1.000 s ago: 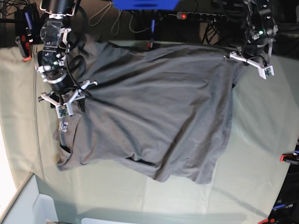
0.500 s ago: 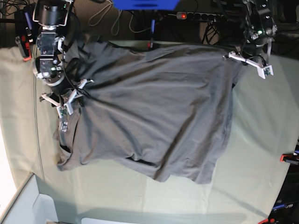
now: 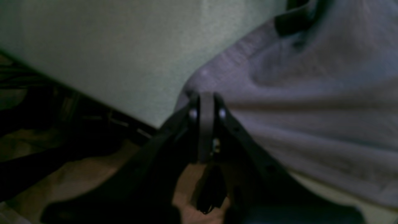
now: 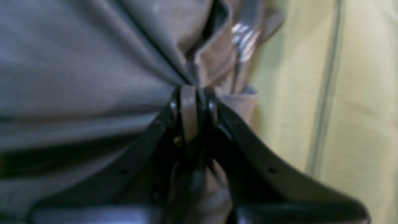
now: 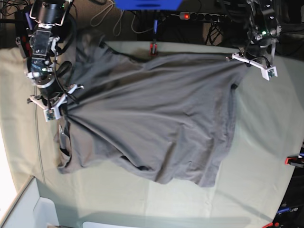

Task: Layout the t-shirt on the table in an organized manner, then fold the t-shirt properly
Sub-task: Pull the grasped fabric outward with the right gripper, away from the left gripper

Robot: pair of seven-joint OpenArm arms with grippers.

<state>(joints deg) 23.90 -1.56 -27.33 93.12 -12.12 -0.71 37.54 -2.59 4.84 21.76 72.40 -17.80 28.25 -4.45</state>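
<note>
1. Stretching between both arms, the t-shirt (image 5: 156, 118) lies across the desk (image 5: 266, 137), long axis left-right in the base view.
2. Right gripper (image 4: 191, 90): jaws clamped on a bunched edge.
3. Left gripper (image 3: 205, 96): jaws pinching the opposite corner, near the desk's far edge.

We see the grey t-shirt (image 5: 152, 118) spread wide but wrinkled across the pale green surface (image 5: 266, 133).

No readable text anywhere: nothing legible shows on the t-shirt (image 5: 152, 114), and both wrist views are blurred.
</note>
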